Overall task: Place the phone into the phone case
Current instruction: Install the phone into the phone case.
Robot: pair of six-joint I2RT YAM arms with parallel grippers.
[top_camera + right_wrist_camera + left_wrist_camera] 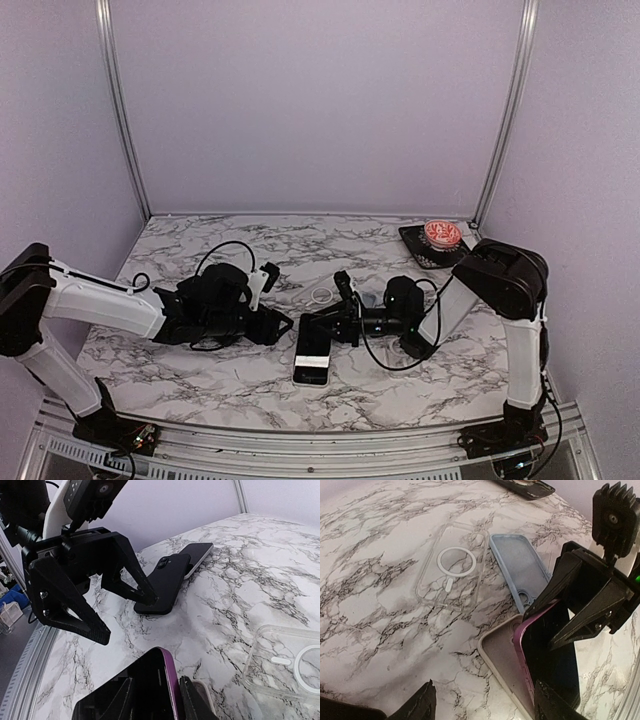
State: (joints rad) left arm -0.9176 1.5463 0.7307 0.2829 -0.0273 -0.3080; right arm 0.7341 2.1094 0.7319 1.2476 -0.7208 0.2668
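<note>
My right gripper (156, 700) is shut on a purple-edged phone (150, 680) with a black screen. It holds the phone tilted, its lower end inside a beige phone case (500, 662) that lies open-side up on the table. In the top view the phone (312, 343) and the case (311, 376) are at centre front. My left gripper (485, 707) is open and empty, low over the table just left of the case, its fingers (80, 617) spread wide.
A clear case with a white ring (452, 567) and a blue case (520, 565) lie behind the beige one. A black case (162, 582) and another phone (199, 555) lie past the left gripper. A dark tray (418, 243) holding a red-filled dish (442, 234) stands back right.
</note>
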